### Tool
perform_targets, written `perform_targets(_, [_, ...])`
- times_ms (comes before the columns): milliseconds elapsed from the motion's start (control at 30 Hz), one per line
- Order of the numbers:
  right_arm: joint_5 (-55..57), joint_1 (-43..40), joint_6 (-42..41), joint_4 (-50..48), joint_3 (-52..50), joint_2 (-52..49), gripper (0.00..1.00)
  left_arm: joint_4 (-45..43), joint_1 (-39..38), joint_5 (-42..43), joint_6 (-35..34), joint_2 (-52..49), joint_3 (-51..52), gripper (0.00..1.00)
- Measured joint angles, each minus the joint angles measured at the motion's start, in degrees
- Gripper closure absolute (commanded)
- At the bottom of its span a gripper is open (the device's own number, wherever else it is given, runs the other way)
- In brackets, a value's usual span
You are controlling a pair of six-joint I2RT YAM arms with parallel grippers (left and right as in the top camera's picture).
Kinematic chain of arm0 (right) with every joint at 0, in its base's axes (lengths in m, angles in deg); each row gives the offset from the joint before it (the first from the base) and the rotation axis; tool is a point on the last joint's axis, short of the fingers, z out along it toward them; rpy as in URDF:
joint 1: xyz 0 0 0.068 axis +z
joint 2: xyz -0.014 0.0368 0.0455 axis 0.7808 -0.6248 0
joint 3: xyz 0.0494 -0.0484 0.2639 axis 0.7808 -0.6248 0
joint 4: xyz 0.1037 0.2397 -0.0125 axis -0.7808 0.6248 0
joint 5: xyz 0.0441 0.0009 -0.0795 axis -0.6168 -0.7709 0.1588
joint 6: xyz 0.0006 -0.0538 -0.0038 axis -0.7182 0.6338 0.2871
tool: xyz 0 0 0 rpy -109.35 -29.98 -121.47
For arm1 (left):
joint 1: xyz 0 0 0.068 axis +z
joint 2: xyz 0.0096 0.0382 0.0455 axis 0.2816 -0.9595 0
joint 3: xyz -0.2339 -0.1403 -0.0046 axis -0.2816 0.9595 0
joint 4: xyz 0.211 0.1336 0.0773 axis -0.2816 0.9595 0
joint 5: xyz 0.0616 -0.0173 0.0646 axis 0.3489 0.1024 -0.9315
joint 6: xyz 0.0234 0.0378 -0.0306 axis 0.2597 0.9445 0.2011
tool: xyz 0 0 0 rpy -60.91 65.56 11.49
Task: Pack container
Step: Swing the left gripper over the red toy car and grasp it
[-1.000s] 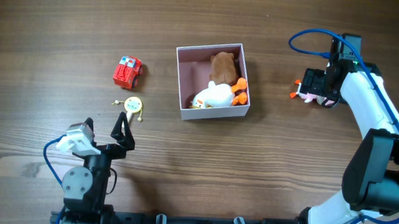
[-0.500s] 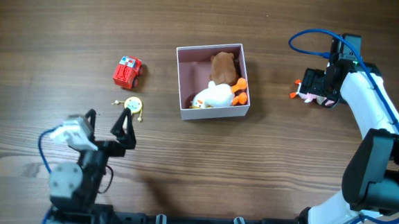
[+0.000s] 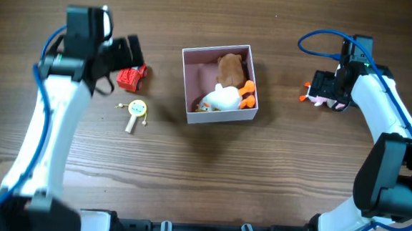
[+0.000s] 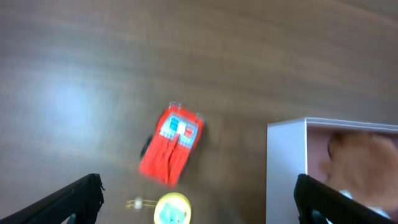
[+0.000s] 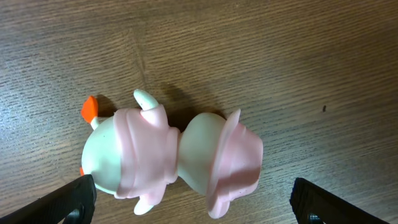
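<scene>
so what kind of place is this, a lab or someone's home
Most likely a robot lab or data-collection bench rather than a home: a left arm and right arm work at a wood-grain table, with small toys like a red car laid out near a container.

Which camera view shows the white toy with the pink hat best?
The right wrist view: the white toy lies whole and sharp. Overhead, the right gripper hides most of it; only orange and pink edges show. The left wrist view lacks it.

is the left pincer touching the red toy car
Apart. The left wrist view shows bare table between the red toy car and the open left pincer on both sides.
</scene>
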Motion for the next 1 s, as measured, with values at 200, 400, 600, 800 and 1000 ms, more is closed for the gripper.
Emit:
perform_targets(200, [0.00, 0.00, 0.00, 0.00, 0.00, 0.00, 0.01, -2.58, 0.00, -2.25, 0.39, -5.05, -0.85, 0.00])
perform_targets(400, [0.00, 0.00, 0.00, -0.02, 0.00, 0.00, 0.00, -2.27, 0.00, -3.50, 4.61, -9.03, -1.01, 0.00])
perform_targets(600, [0.00, 0.00, 0.00, -0.02, 0.00, 0.00, 0.00, -2.05, 0.00, -3.69, 9.88, -16.46, -1.18, 0.00])
perform_targets(800, [0.00, 0.00, 0.00, 0.00, 0.00, 0.00, 0.01, -2.16, 0.00, -3.85, 15.08, -21.86, -1.18, 0.00])
perform_targets(1000, [0.00, 0.00, 0.00, -0.02, 0.00, 0.00, 0.00, -2.60, 0.00, -3.87, 20.55, -24.24, -1.18, 0.02])
